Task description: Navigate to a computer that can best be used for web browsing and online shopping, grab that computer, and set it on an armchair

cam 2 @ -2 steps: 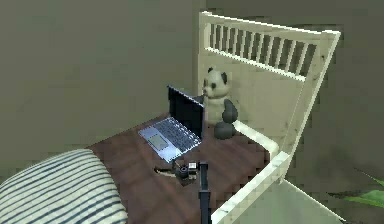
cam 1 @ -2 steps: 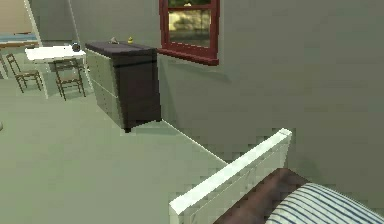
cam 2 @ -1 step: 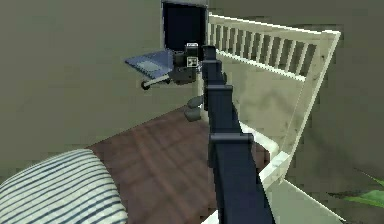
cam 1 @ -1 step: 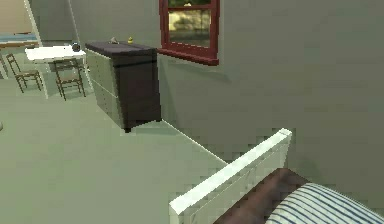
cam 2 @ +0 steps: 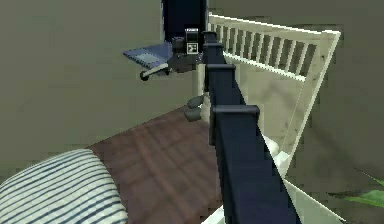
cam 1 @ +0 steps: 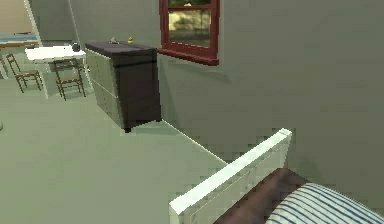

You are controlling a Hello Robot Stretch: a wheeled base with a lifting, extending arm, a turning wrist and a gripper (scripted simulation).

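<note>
Holding a flat blue-grey laptop (cam 2: pixel 147 54) aloft at the far end of the hand (cam 2: pixel 166 66), clear of the brown-covered bed (cam 2: pixel 150 150) below, near its white slatted headboard (cam 2: pixel 270 60). Ahead, dark dresser (cam 1: pixel 128 85) beside a red-framed window (cam 1: pixel 190 30), white table (cam 1: pixel 55 52) beyond.

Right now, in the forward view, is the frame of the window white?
No, the window frame is dark red, and it stands out against the grey wall around it.
</note>
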